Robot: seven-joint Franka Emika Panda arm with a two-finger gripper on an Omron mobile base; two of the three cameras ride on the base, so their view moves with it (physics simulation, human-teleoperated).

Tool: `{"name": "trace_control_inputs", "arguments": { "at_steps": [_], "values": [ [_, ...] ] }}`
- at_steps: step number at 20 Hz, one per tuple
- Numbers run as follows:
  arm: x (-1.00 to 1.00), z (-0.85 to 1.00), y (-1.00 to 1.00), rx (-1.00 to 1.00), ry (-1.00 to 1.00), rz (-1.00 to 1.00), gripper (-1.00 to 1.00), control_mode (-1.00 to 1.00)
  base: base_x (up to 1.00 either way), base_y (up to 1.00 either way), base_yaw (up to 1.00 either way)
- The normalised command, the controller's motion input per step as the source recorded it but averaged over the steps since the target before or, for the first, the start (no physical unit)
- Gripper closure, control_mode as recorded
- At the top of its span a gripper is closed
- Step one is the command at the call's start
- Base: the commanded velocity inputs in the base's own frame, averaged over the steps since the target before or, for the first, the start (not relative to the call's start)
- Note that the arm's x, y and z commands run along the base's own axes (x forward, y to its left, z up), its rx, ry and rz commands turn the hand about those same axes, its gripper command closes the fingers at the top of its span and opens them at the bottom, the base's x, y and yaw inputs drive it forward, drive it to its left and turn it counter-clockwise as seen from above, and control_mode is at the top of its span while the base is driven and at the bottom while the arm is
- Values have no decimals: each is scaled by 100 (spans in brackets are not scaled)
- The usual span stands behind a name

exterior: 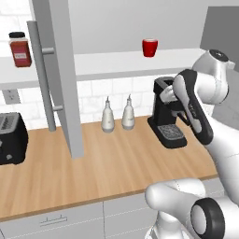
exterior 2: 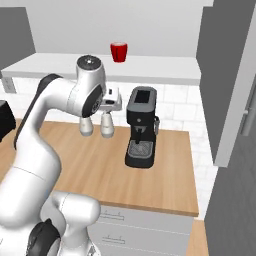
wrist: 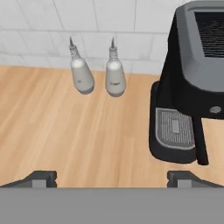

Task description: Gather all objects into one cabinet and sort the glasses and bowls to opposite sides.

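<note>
We've got the red cup (exterior: 150, 47) standing upright on the white shelf (exterior: 116, 64), mouth up, well right of the open cabinet door (exterior: 60, 74), whose bar handle (exterior: 42, 77) runs vertically. Our gripper (wrist: 112, 177) hangs over the counter (wrist: 65, 131) with fingers spread wide, holding nothing, near the coffee machine (wrist: 192, 83) and two bottles (wrist: 98, 74). The jar (exterior: 19, 49) looks upright, though it's small.

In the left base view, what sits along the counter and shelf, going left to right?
Toaster → black-lidded jar → cabinet door handle → first white bottle → second white bottle → red cup → coffee machine.
</note>
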Motion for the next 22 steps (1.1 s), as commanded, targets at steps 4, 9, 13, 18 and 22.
{"name": "trace_control_inputs", "arguments": {
  "at_steps": [4, 9, 13, 18, 22],
  "values": [
    [23, 26, -17, 4, -14, 6, -100, -100, 0, 0, 0],
    [88, 56, 0, 2, 0, 0, -100, -100, 0, 0, 0],
    [67, 96, 0, 8, 1, -1, -100, -100, 0, 0, 0],
    [17, 94, -1, 8, 3, 0, -100, -100, 0, 0, 0],
    [32, 9, 25, -2, 0, -3, -100, -100, 0, 0, 0]
  ]
}}
